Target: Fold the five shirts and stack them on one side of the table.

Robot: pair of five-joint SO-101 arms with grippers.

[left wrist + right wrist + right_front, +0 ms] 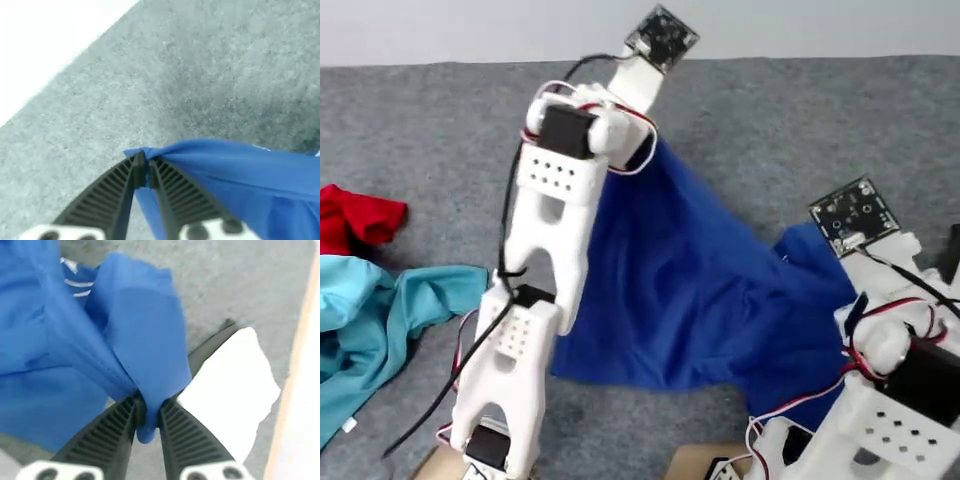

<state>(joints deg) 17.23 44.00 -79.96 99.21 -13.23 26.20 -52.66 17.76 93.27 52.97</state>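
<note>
The blue shirt [690, 290] lies across the middle of the grey bench [820, 130], partly lifted and drawn between the two arms. The left arm [545, 280] stretches over its near-left part towards the far edge. The right arm [890, 390] stands at the near right, with blue cloth bunched against it.

At the left side of the bench, well apart from the blue shirt, a crumpled red shirt [355, 220] lies beside a heap of teal and pale turquoise cloth [380, 320]. I cannot tell whether that heap is one shirt or two. One teal sleeve reaches as far as the left arm's lower link.

The high view gives this layout, while the wrist views give the grips. The left end effector [142, 172] is closed narrow on a corner of the blue shirt [240, 170], held above bare bench. The right end effector [148, 415] is likewise pinched on a gathered fold of the blue shirt [135, 330]. A white flat piece [230, 395] lies on the bench just beyond it.
</note>
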